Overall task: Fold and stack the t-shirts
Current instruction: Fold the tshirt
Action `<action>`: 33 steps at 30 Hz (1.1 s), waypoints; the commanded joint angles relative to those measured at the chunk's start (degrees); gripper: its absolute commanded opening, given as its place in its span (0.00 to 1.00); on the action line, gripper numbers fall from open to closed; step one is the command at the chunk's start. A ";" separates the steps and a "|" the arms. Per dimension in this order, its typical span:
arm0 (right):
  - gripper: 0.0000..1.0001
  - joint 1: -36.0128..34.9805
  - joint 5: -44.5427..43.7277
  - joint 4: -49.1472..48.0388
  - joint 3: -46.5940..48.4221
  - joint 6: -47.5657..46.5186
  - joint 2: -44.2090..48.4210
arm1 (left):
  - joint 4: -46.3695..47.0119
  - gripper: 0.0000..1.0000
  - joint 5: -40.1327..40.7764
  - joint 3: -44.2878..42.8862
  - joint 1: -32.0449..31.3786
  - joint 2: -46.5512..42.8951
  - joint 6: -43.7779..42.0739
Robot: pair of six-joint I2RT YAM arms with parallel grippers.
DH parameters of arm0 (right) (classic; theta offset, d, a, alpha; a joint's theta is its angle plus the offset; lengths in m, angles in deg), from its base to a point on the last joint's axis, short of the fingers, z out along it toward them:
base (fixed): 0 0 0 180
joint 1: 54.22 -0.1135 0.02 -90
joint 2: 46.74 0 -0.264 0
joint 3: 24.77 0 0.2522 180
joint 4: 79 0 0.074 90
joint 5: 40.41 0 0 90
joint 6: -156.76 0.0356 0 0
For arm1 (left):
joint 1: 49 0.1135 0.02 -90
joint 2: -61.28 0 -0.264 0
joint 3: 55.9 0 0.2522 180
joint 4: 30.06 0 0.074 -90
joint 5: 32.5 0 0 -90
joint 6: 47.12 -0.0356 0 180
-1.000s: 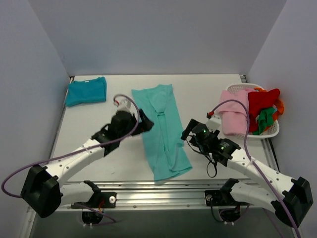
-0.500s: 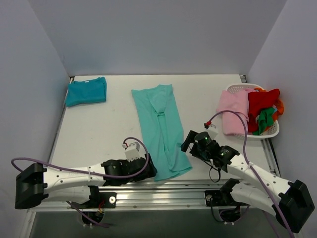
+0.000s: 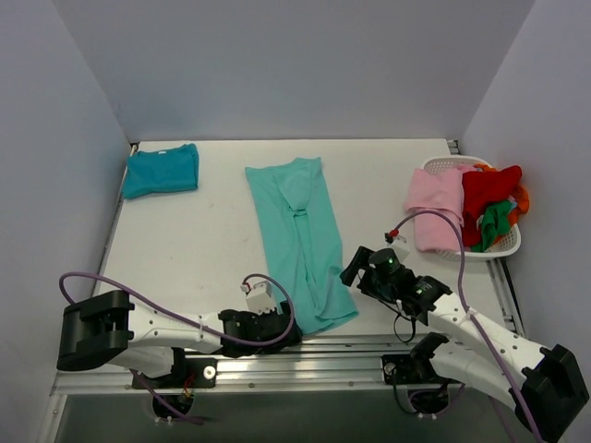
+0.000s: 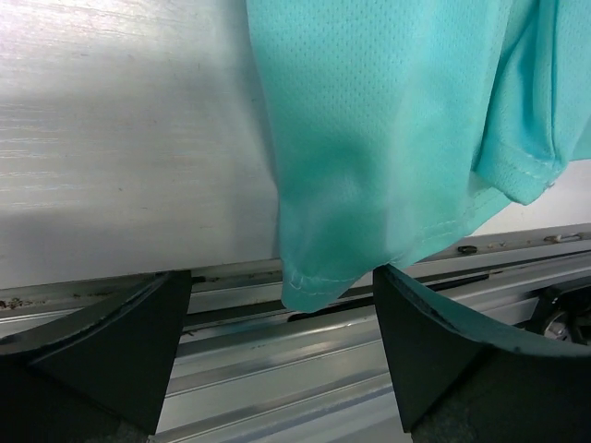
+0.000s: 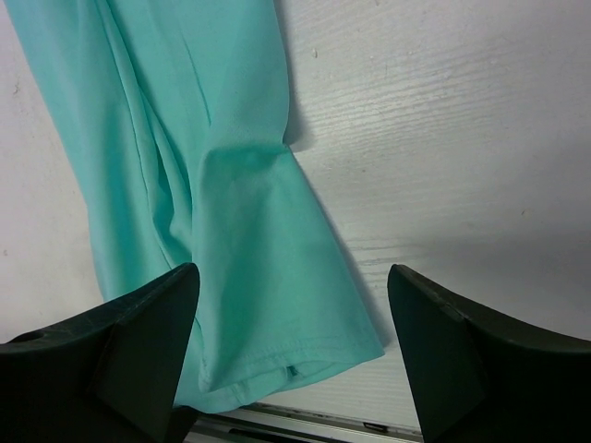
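The light turquoise t-shirt lies in the middle of the table, folded lengthwise into a long strip. Its near hem reaches the table's front edge. The darker teal-blue t-shirt lies folded at the back left. My left gripper is open and low at the strip's near left corner. In the left wrist view the shirt has its corner hanging over the edge between my open left gripper. My right gripper is open beside the strip's near right corner. In the right wrist view the shirt has its hem under my open right gripper.
A white basket at the right edge holds a pink garment, a red one and a green one. An aluminium rail runs along the table's front edge. Walls close in the back and both sides.
My left arm has swung from the strip's left side down to its near left corner at the front edge. My right gripper has moved slightly nearer the front. The shirts have not moved.
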 commanded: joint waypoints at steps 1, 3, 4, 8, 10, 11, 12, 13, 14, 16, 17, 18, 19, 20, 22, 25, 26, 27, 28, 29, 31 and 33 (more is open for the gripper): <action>0.78 0.71 0.37 1.27 -1.32 -0.10 0.86 | 3.13 0.88 4.51 1.67 -0.17 -0.92 4.30; 0.77 0.80 0.55 1.09 -1.58 -0.02 0.69 | 2.25 0.87 5.30 1.67 -0.17 -1.63 4.83; 0.77 0.89 0.63 1.00 -1.67 0.07 0.60 | 0.95 0.87 5.83 1.58 -0.09 -2.67 4.92; 0.76 0.89 0.73 1.18 -1.24 -0.02 1.03 | -3.28 0.84 7.58 0.71 -0.61 -7.33 4.92; 0.75 0.89 0.46 1.35 -1.06 -0.01 1.30 | -5.83 0.84 8.47 -0.70 -0.96 -10.84 3.87; 0.75 0.89 0.37 1.44 -1.06 -0.02 1.39 | -7.14 0.84 9.86 -1.14 -0.88 -11.64 3.34; 0.75 0.89 0.28 1.09 -1.15 -0.02 1.30 | -9.24 0.84 10.66 -1.66 -0.96 -12.43 3.34; 0.75 0.89 0.37 0.92 -1.15 -0.02 1.04 | -10.13 0.84 11.37 -2.28 -0.88 -13.40 3.25; 0.75 0.89 0.63 0.91 -1.32 -0.02 0.86 | -10.92 0.84 12.07 -2.37 -0.88 -13.76 3.51; 0.74 0.89 0.99 0.30 -1.41 -0.01 0.43 | -10.93 0.84 12.60 -2.11 -0.97 -14.11 3.52; 0.74 0.89 1.07 0.21 -1.50 -0.02 0.25 | -10.85 0.84 12.52 -1.85 -0.97 -13.94 3.78; 0.74 0.89 1.08 0.12 -1.50 -0.02 0.07 | -10.32 0.84 12.43 -1.67 -0.97 -13.67 3.78; 0.74 0.89 0.99 0.21 -1.41 -0.10 0.16 | -9.88 0.84 12.43 -1.41 -0.88 -12.98 3.95; 0.74 0.89 0.99 0.21 -1.41 -0.10 0.07 | -9.44 0.84 12.25 -0.88 -0.88 -12.45 4.30; 0.74 0.89 0.90 0.30 -1.32 -0.10 0.16 | -7.25 0.84 11.73 -0.35 -0.88 -10.52 4.48; 0.74 0.89 0.72 0.56 -1.41 -0.28 0.25 | -3.65 0.84 10.85 0.53 -0.96 -6.92 4.75; 0.74 0.89 0.64 0.65 -1.41 -0.28 0.33 | -2.94 0.84 10.85 0.70 -0.88 -6.03 5.27; 0.74 0.89 0.64 0.74 -1.50 -0.28 0.42 | -1.11 0.84 10.85 1.14 -0.88 -4.20 5.36; 0.74 0.89 0.64 0.83 -1.76 -0.28 0.60 | -0.04 0.84 10.58 1.23 -0.88 -3.31 5.36; 0.74 0.89 0.64 0.91 -1.85 -0.19 0.77 | 1.01 0.84 10.49 1.49 -0.79 -2.43 5.36; 0.74 0.98 0.81 1.18 -2.03 -0.19 1.21 | 4.44 0.83 10.23 2.02 -0.79 -0.23 5.36; 0.74 0.98 0.90 1.44 -2.29 -0.10 1.56 | 5.76 0.82 10.23 1.67 -0.70 1.61 5.27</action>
